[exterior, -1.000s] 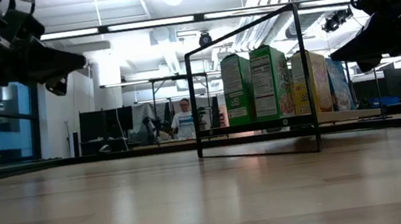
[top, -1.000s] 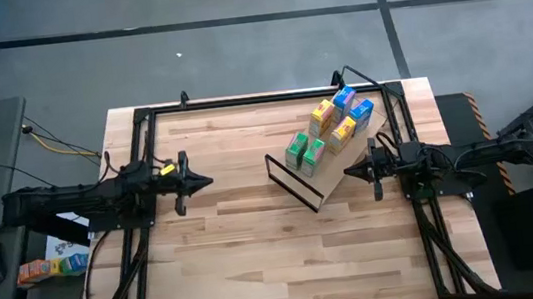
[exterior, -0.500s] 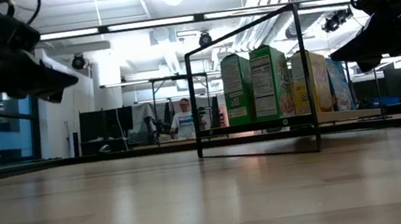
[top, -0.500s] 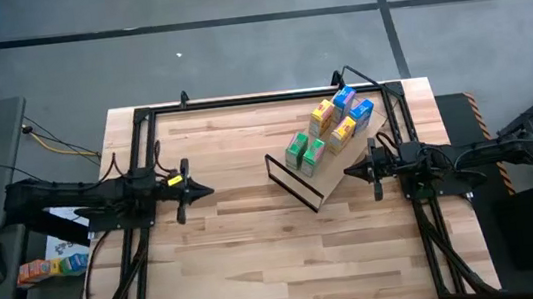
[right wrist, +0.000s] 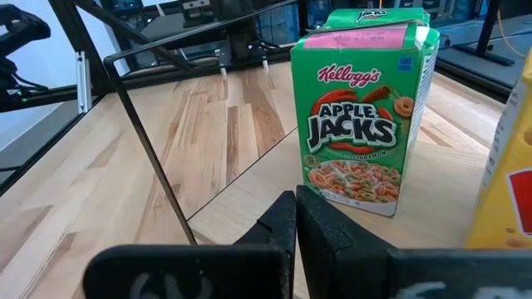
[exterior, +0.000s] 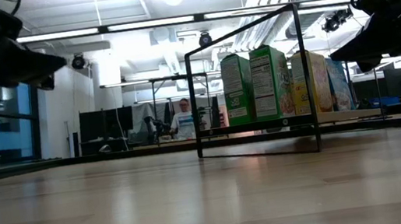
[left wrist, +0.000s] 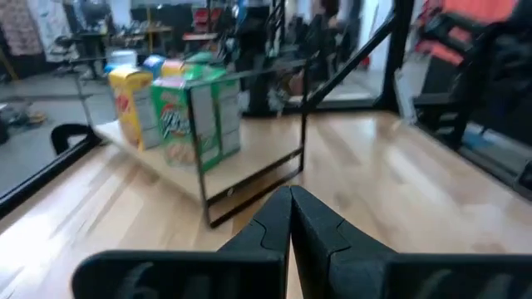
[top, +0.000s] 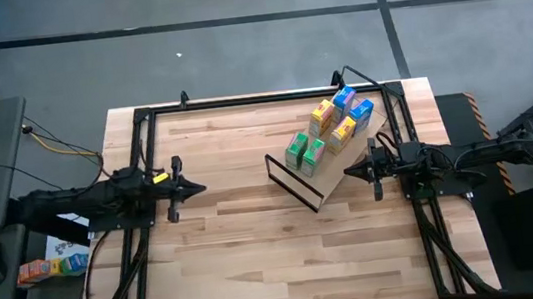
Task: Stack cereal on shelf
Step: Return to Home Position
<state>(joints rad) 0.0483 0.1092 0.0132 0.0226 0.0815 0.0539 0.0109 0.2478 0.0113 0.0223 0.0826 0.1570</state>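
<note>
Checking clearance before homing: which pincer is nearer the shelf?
Right. The right pincer, shut, is just off the long edge of the shelf; the left pincer, also shut, is well away across the table, facing its black-framed end.

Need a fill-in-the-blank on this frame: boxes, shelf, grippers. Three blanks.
1. The two cereal boxes nearest the black frame of the shelf are ____ in colour.
2. The left gripper and the right gripper hold nothing, and the fingers of both are ____.
3. The box in front of the right gripper reads Apple ____.
Missing words: green; shut; Jacks.
</note>
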